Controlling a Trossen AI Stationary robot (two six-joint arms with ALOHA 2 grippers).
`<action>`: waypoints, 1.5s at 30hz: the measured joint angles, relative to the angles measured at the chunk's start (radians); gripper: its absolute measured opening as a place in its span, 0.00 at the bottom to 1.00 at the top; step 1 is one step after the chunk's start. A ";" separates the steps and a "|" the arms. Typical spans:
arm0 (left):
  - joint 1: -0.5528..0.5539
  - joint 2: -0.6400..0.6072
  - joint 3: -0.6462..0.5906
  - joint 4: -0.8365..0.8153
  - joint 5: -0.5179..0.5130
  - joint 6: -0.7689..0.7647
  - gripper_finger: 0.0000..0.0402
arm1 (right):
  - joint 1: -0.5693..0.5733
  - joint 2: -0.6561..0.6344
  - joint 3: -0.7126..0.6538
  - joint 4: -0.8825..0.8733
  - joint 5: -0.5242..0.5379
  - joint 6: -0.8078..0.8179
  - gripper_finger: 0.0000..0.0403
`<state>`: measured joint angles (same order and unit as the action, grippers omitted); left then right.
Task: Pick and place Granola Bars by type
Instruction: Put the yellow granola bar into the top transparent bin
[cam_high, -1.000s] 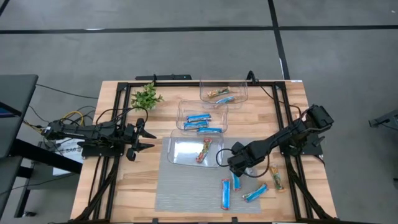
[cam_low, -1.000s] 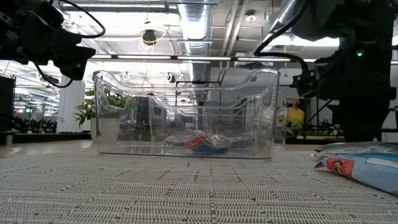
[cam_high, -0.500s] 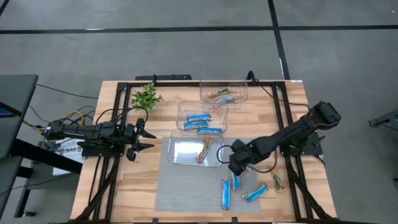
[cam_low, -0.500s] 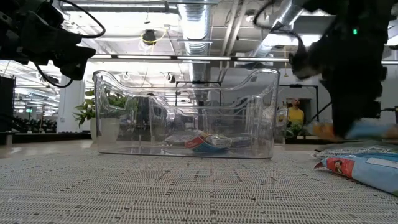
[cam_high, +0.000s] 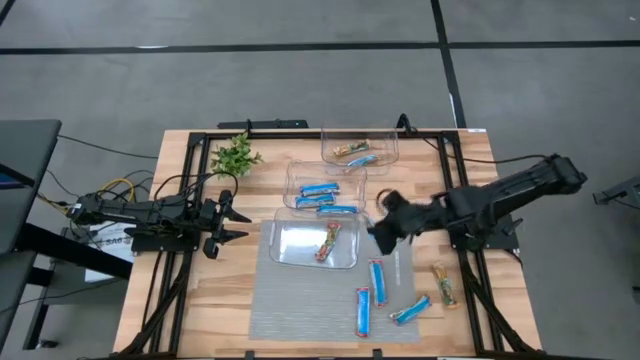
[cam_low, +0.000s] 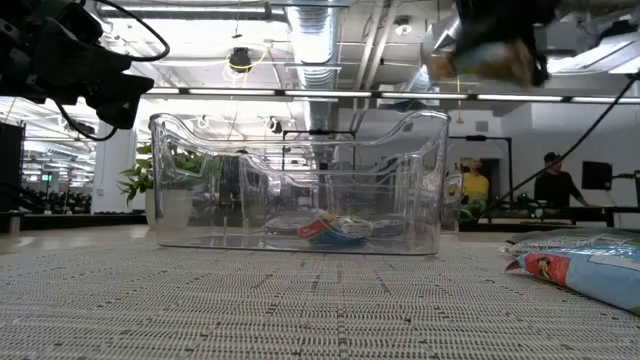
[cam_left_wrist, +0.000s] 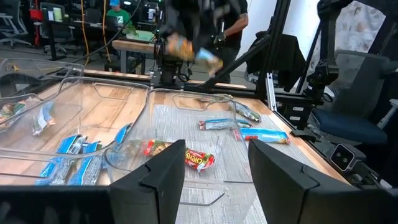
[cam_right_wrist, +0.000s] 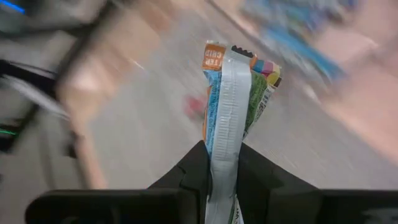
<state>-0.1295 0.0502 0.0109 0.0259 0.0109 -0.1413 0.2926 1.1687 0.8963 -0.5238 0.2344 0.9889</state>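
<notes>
My right gripper (cam_high: 380, 228) hangs above the mat's far right part, beside the near clear bin (cam_high: 283, 250), shut on a granola bar (cam_right_wrist: 233, 99) with an orange, pale blue and green wrapper. The low view shows this bar (cam_low: 490, 58) high up. Three blue bars (cam_high: 377, 280) and an orange-brown one (cam_high: 443, 285) lie flat on the mat and wood. The near bin holds a red multicolour bar (cam_high: 328, 240), the middle bin (cam_high: 295, 180) blue bars, the far bin (cam_high: 385, 145) an orange-brown and a blue one. My left gripper (cam_high: 235, 222) waits open at the table's left. My right gripper pinches the bar between its two fingers around its middle. The bar stands edge-on between them, its sealed seam showing, and one end (cam_right_wrist: 239, 59) sticks out straight ahead of the fingertips. The bar is lifted clear of the mat.
A small green plant (cam_high: 235, 155) stands at the far left of the table. The grey mat (cam_high: 300, 310) covers the near middle. Black rails (cam_high: 455, 190) run along the table's sides. People and desks show in the room beyond.
My right gripper, down on the mat among the bars a second ago, has taken hold of one bar and lifted it clear. It has risen and gone toward the table's far edge, alongside the near bin, as the arm stretched out. The other bars stayed put.
</notes>
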 joint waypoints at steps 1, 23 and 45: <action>0.000 0.000 0.000 0.000 0.000 0.001 0.42 | -0.011 -0.027 0.000 0.032 0.000 -0.024 0.14; 0.000 0.000 0.000 0.000 0.000 0.006 0.42 | -0.214 -0.179 0.000 0.245 -0.026 -0.315 0.14; 0.000 0.000 0.000 -0.002 -0.013 0.003 0.42 | -0.866 0.164 0.028 0.413 -0.024 -0.703 0.14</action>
<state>-0.1295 0.0505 0.0109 0.0238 -0.0018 -0.1387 -0.5731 1.3331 0.9238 -0.1111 0.2105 0.2863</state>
